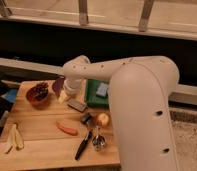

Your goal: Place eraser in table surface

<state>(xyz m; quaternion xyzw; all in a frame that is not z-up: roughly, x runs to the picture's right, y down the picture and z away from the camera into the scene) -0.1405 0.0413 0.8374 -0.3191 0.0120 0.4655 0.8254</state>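
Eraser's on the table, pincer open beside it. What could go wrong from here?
1. The open pincer hangs well above the table between the red-brown bowl and the dark flat rectangular eraser; a careless descent could nudge either.
2. The eraser lies on the light wooden tabletop close to the green plastic tray; a knock might push it against the rim.
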